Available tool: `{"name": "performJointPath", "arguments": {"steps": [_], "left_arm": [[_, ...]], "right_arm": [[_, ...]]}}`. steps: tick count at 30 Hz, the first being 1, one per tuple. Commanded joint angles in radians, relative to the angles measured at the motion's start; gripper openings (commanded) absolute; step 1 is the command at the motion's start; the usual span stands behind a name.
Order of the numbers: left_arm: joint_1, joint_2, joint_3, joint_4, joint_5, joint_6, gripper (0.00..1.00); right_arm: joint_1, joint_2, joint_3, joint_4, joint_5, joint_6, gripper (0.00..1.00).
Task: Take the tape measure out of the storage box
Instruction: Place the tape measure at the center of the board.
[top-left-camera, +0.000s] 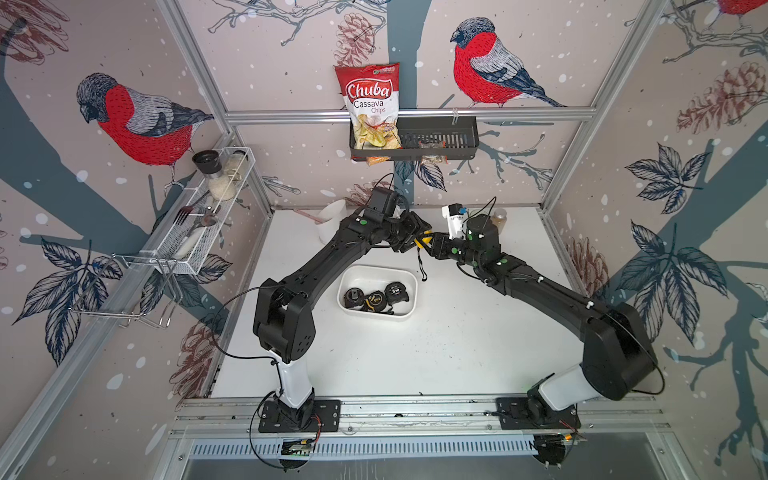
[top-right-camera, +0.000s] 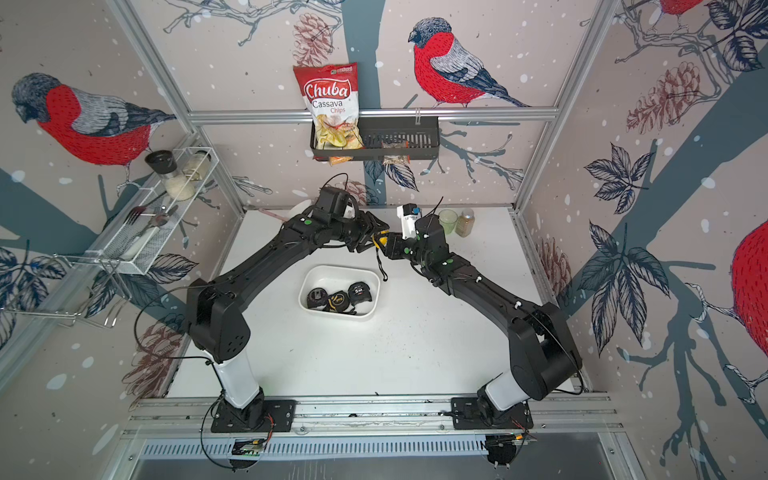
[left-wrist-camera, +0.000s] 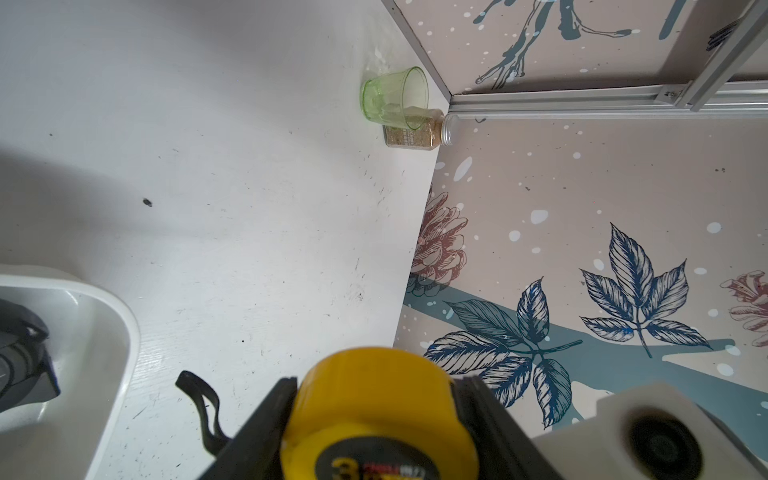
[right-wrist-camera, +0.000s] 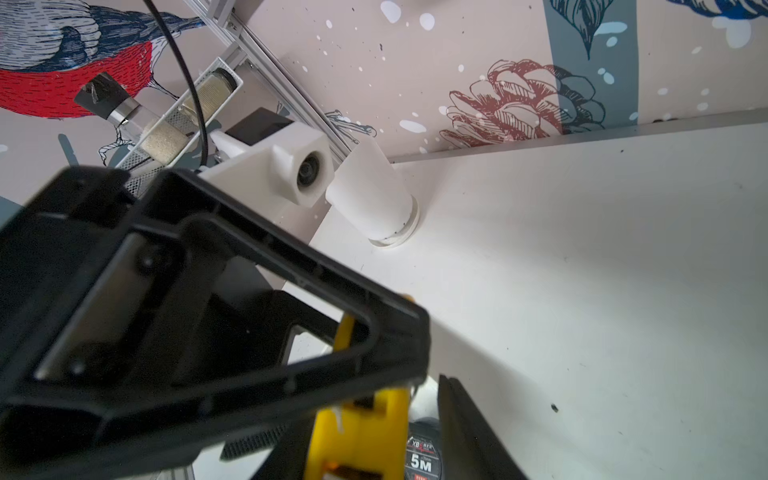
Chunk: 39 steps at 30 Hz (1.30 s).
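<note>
Left jaws pinch the tape measure (left-wrist-camera: 374, 407), already out of the storage box (top-left-camera: 374, 274). Right jaws sit around it; I cannot tell if they squeeze. Next, I think: pass it over gently.

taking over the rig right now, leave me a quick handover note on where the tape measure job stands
Grippers: the left gripper is shut on the yellow tape measure, held in the air beyond the far side of the storage box. The right gripper is open, jaws either side of the same tape measure, with a gap showing at one finger.
Things: the storage box sits on the table with three dark tape measures in it.
Done: the yellow tape measure is out of the box.
Left: probably let the right gripper clamp, release the left, then set it on the table.
</note>
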Motion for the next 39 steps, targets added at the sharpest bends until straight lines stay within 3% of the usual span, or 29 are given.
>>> {"name": "performJointPath", "arguments": {"steps": [1,6,7,9,10,14,19,23,28,33,39], "left_arm": [[-0.004,-0.001,-0.012,0.065,0.058,-0.017,0.00],[-0.003,0.003,-0.011,0.073,0.075,-0.019,0.00],[-0.001,0.004,-0.010,0.075,0.075,-0.017,0.00],[0.004,0.002,-0.012,0.077,0.079,-0.012,0.00],[0.006,-0.001,-0.014,0.080,0.081,-0.009,0.00],[0.018,-0.016,-0.030,0.103,0.083,0.003,0.04],[0.018,-0.024,-0.047,0.149,0.091,0.009,0.60],[0.035,-0.026,-0.043,0.148,0.092,0.033,0.82],[0.085,-0.080,-0.111,0.110,0.072,0.101,0.96],[0.118,-0.105,-0.133,-0.030,0.000,0.265,0.97],[0.112,-0.049,-0.023,-0.226,-0.133,0.417,0.97]], "right_arm": [[0.001,0.008,0.007,0.033,0.030,0.003,0.43],[0.000,0.016,0.006,0.037,0.036,0.004,0.33],[-0.001,0.017,0.008,0.036,0.038,0.005,0.27],[-0.003,0.020,0.014,0.028,0.040,0.005,0.03],[-0.004,0.019,0.017,0.023,0.043,0.003,0.00],[-0.004,0.009,0.012,0.019,0.049,-0.002,0.00],[-0.011,0.003,0.019,0.004,0.065,-0.005,0.00],[-0.039,-0.017,0.013,-0.038,0.095,0.018,0.00],[-0.122,-0.073,-0.087,-0.073,0.089,0.071,0.00],[-0.193,-0.043,-0.168,-0.097,0.009,0.131,0.00],[-0.243,0.148,-0.120,-0.193,-0.106,0.186,0.00]]}}
